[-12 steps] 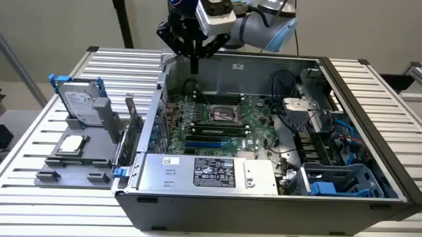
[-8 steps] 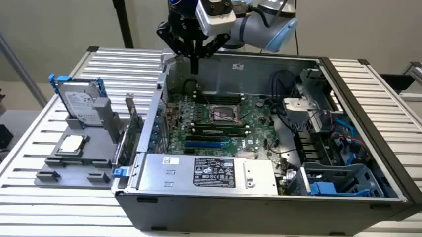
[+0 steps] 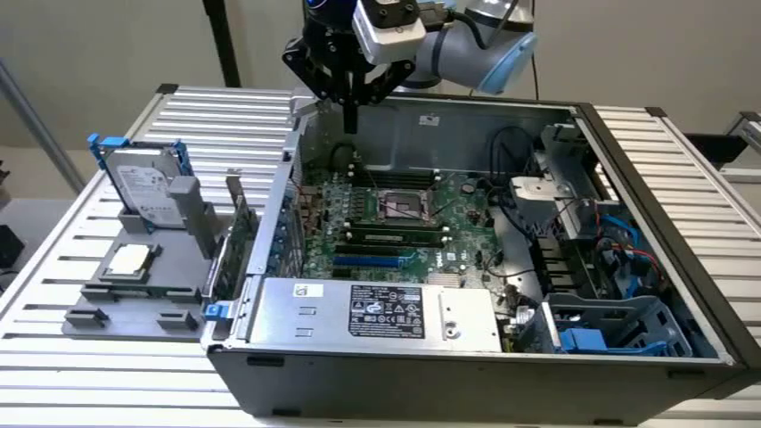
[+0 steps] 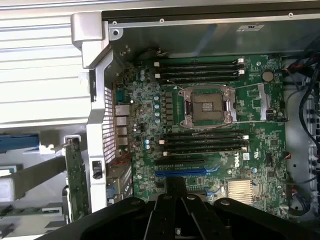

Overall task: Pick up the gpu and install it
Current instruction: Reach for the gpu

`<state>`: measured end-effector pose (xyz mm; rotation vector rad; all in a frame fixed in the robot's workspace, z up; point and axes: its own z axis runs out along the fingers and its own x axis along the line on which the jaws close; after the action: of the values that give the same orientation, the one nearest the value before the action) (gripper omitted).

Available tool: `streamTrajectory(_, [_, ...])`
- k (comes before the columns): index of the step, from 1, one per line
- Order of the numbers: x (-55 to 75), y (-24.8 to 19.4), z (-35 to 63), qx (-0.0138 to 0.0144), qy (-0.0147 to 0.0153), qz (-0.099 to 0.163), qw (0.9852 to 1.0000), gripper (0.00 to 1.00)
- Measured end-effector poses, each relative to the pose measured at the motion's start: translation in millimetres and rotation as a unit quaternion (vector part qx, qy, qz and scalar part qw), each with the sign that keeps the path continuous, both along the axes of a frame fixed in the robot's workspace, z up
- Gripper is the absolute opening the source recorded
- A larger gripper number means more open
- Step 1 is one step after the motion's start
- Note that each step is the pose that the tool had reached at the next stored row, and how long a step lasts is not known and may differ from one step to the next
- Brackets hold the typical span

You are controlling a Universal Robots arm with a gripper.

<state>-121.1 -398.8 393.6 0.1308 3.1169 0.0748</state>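
Note:
The gpu stands on edge in a grey holder just outside the open computer case, at the exterior view's left. In the wrist view it shows as a thin green board beside the case's perforated wall. My gripper hangs above the case's far wall, over the back of the motherboard, well away from the gpu. Its black fingers are pressed together and hold nothing. In the wrist view the gripper points over a blue slot on the board.
The holder also carries a silver hard drive in a blue frame and a small square CPU chip. Inside the case lie a power supply, cables and a blue-grey drive cage. An open CPU socket sits mid-board.

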Motion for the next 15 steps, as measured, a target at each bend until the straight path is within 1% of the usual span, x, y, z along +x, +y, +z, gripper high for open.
streamTrajectory(6, [-0.1,0.0,0.0,0.0,0.0,0.0,1.0,0.0])
streamTrajectory(9, [-0.8,-1.9,0.1,-0.0001,0.0,0.0,1.0,0.0])
streamTrajectory(11, [-3.7,-6.7,0.0,0.0,0.0,0.0,1.0,0.0])
streamTrajectory(15, [-14.7,-19.6,0.0,0.0,-0.0013,0.0,1.0,0.0])
